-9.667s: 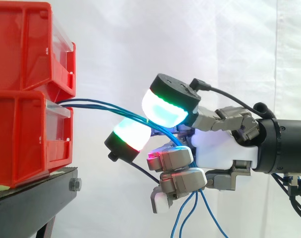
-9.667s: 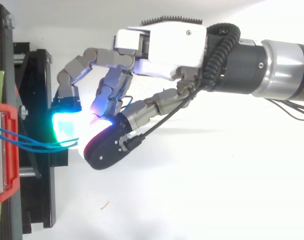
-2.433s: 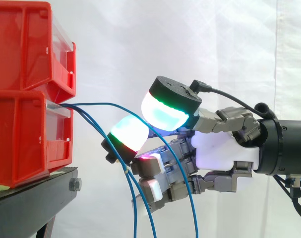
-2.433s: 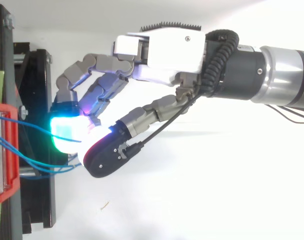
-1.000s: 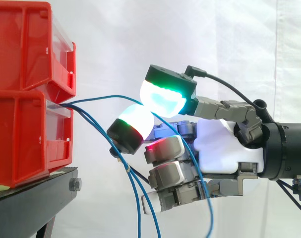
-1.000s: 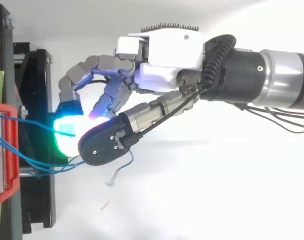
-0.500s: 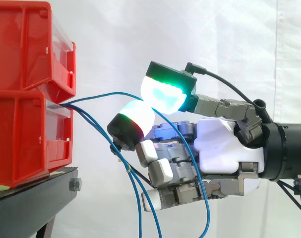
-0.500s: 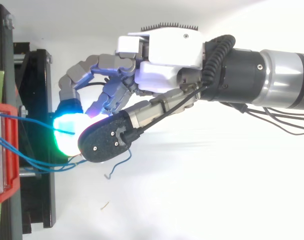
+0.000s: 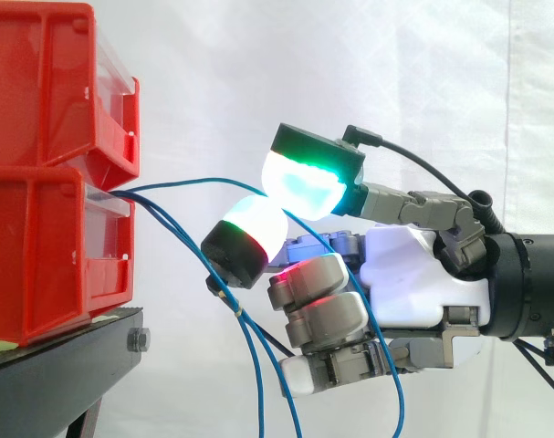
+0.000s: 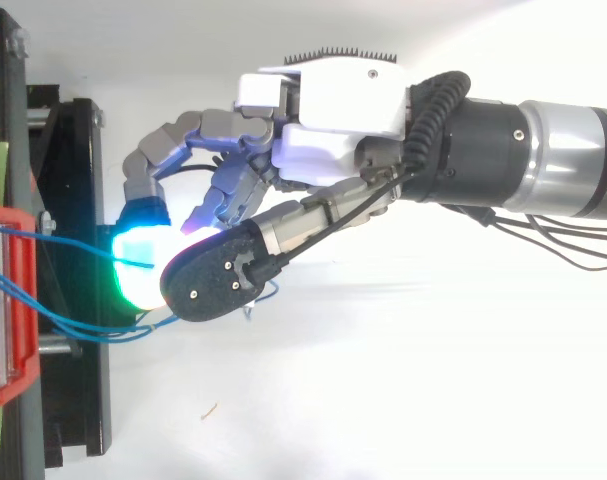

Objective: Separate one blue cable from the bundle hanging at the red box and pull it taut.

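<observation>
So, over on the left there are two bins stacked on the black stand (image 9: 67, 360), the upper red bin (image 9: 48, 82) sitting on the lower red bin (image 9: 39, 260). The blue wires all come out at the front lip of the lower one. One blue cable (image 9: 203, 180) lifts off to the right in a loose arc, apart from the rest, and runs straight into the spot where two glowing fingertips (image 9: 299, 187) meet: a green-and-cyan pad on top and a white one with a green rim just under it. Looks to me like it's nipped between those two pads. Then it drops down across the front of the hand (image 9: 413, 283) and off the bottom edge. It's bowed, not taut. The other blue cables (image 9: 176, 234) sag down from the bin, pass beside the lower pad and hang to the bottom. The rest of the fingers are curled in towards the palm, one showing a red glow. From above, the arm (image 10: 543, 160) comes in from the right, and the white curtain (image 9: 258, 73) is behind it all.
</observation>
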`<action>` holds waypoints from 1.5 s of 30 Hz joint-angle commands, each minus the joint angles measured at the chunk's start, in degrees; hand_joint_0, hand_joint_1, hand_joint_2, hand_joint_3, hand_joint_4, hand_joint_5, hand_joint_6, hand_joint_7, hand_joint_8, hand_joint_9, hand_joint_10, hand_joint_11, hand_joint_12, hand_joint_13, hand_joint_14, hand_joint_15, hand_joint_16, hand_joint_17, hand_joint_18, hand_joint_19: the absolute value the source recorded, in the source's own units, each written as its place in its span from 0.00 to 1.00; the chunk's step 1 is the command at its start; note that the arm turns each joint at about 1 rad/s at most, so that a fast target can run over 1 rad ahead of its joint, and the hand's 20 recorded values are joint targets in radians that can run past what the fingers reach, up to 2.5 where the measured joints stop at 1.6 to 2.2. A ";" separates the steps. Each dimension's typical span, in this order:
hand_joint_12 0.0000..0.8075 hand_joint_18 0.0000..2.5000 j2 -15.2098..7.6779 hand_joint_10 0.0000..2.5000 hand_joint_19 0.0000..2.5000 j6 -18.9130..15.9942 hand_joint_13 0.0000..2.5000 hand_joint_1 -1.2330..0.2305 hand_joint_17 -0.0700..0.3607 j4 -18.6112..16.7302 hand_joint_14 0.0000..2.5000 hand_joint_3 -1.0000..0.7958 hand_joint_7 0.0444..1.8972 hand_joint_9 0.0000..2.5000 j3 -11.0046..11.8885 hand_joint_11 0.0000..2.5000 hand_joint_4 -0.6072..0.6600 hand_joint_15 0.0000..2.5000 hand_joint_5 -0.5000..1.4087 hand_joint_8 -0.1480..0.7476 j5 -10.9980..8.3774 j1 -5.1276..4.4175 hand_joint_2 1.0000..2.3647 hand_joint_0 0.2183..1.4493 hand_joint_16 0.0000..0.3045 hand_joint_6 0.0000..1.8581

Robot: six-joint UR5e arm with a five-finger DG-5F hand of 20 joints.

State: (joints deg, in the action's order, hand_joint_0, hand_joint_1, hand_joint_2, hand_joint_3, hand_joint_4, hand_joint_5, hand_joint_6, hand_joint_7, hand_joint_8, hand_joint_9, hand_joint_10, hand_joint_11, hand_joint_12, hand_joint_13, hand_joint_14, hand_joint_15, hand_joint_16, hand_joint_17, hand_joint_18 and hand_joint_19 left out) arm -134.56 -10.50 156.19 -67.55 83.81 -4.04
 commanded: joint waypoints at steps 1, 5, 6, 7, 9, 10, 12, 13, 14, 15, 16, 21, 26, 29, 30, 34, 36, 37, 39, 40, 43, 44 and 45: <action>0.43 0.37 0.00 0.01 0.34 1.01 0.46 0.38 0.41 0.16 0.00 0.50 0.56 0.42 -0.03 0.63 0.49 0.62 0.17 0.50 0.04 -0.09 0.02 0.32 0.16 0.47; 0.43 0.40 0.00 0.01 0.41 3.20 0.46 0.38 0.41 0.07 0.05 0.50 0.56 0.42 -0.03 0.65 0.49 0.68 0.17 0.49 -0.05 -0.09 0.02 0.32 0.15 0.47; 0.44 0.41 0.00 0.00 0.42 3.47 0.45 0.38 0.41 0.16 0.08 0.49 0.56 0.42 -0.03 0.65 0.49 0.68 0.17 0.50 -0.05 -0.09 0.02 0.32 0.15 0.47; 0.44 0.42 0.00 0.00 0.44 3.73 0.44 0.38 0.40 0.07 0.11 0.49 0.56 0.42 -0.03 0.65 0.49 0.68 0.17 0.50 -0.05 -0.09 0.02 0.32 0.15 0.47; 0.44 0.43 0.00 0.00 0.48 4.43 0.43 0.38 0.40 0.16 0.19 0.49 0.56 0.42 -0.12 0.67 0.49 0.67 0.17 0.49 -0.05 -0.09 0.02 0.32 0.15 0.47; 0.44 0.44 0.00 0.00 0.50 4.61 0.42 0.38 0.39 0.16 0.26 0.49 0.56 0.43 -0.12 0.69 0.49 0.65 0.17 0.49 -0.05 -0.09 0.02 0.32 0.14 0.47; 0.44 0.45 0.00 0.01 0.50 5.40 0.41 0.38 0.39 0.16 0.33 0.49 0.55 0.43 -0.12 0.71 0.50 0.64 0.17 0.49 -0.05 -0.09 0.02 0.32 0.14 0.47; 0.45 0.45 0.00 0.10 0.52 5.66 0.39 0.38 0.38 0.25 0.42 0.49 0.55 0.42 -0.21 0.71 0.50 0.61 0.17 0.48 -0.05 -0.09 0.02 0.32 0.14 0.47; 0.45 0.46 0.00 0.13 0.52 6.10 0.39 0.38 0.38 0.25 0.44 0.49 0.55 0.42 -0.21 0.70 0.49 0.61 0.17 0.49 -0.05 -0.18 0.02 0.32 0.14 0.47; 0.45 0.47 0.00 0.17 0.55 6.28 0.39 0.38 0.37 0.34 0.49 0.49 0.55 0.41 -0.21 0.69 0.49 0.61 0.17 0.48 -0.05 -0.18 0.02 0.32 0.13 0.47; 0.45 0.47 0.00 0.21 0.57 6.72 0.38 0.38 0.37 0.51 0.56 0.49 0.55 0.41 -0.21 0.70 0.50 0.60 0.17 0.48 -0.05 -0.26 0.02 0.32 0.13 0.47; 0.46 0.49 0.09 0.32 0.60 8.74 0.36 0.38 0.36 2.01 0.68 0.49 0.55 0.40 -0.21 0.66 0.50 0.61 0.17 0.48 0.31 -0.35 0.02 0.32 0.12 0.47; 0.46 0.50 1.05 0.43 0.61 9.71 0.35 0.38 0.36 2.80 0.74 0.49 0.54 0.38 -0.21 0.65 0.50 0.60 0.17 0.49 0.92 -0.09 0.02 0.32 0.13 0.47; 0.45 0.50 1.58 0.48 0.61 10.50 0.34 0.38 0.36 4.03 0.76 0.49 0.55 0.38 -0.21 0.64 0.51 0.60 0.17 0.48 1.01 0.09 0.02 0.33 0.12 0.47; 0.46 0.50 1.93 0.48 0.61 10.76 0.34 0.38 0.36 4.47 0.76 0.49 0.54 0.38 -0.21 0.64 0.50 0.61 0.17 0.48 1.10 0.09 0.02 0.33 0.13 0.47; 0.46 0.50 3.08 0.53 0.61 12.26 0.34 0.38 0.36 8.07 0.78 0.49 0.54 0.37 -0.47 0.63 0.50 0.61 0.17 0.48 1.54 0.26 0.02 0.33 0.12 0.47; 0.46 0.50 3.51 0.55 0.61 12.96 0.34 0.38 0.36 8.78 0.79 0.49 0.55 0.37 -0.74 0.62 0.50 0.61 0.17 0.49 1.54 0.18 0.02 0.33 0.13 0.47; 0.46 0.50 4.66 0.56 0.61 14.45 0.34 0.38 0.36 9.30 0.79 0.49 0.54 0.37 -1.44 0.62 0.50 0.61 0.17 0.49 1.45 0.09 0.02 0.33 0.12 0.47; 0.46 0.50 5.71 0.56 0.61 15.68 0.34 0.38 0.36 9.30 0.79 0.49 0.55 0.37 -2.49 0.62 0.50 0.61 0.17 0.49 1.36 -0.18 0.02 0.33 0.12 0.47; 0.46 0.50 6.42 0.57 0.61 16.56 0.34 0.38 0.36 9.30 0.79 0.49 0.54 0.37 -3.64 0.62 0.50 0.61 0.17 0.49 1.27 -0.26 0.02 0.33 0.13 0.47; 0.47 0.50 8.44 0.57 0.61 17.27 0.34 0.38 0.37 8.25 0.80 0.49 0.54 0.37 -7.24 0.62 0.50 0.60 0.17 0.49 -0.40 -0.53 0.02 0.33 0.13 0.47; 0.46 0.50 9.14 0.57 0.61 17.09 0.34 0.38 0.36 7.02 0.79 0.49 0.55 0.37 -8.74 0.62 0.50 0.61 0.17 0.49 -1.89 -0.70 0.02 0.33 0.13 0.47; 0.46 0.50 9.40 0.57 0.61 16.91 0.33 0.38 0.36 5.96 0.79 0.50 0.55 0.37 -9.61 0.62 0.50 0.61 0.17 0.49 -3.03 -0.79 0.02 0.33 0.13 0.47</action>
State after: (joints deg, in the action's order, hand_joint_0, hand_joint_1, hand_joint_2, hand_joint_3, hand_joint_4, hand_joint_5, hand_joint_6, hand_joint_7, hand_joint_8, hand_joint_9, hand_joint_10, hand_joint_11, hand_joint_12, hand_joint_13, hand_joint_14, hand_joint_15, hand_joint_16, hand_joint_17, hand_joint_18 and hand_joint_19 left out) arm -126.95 6.22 164.56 -73.29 83.85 -4.46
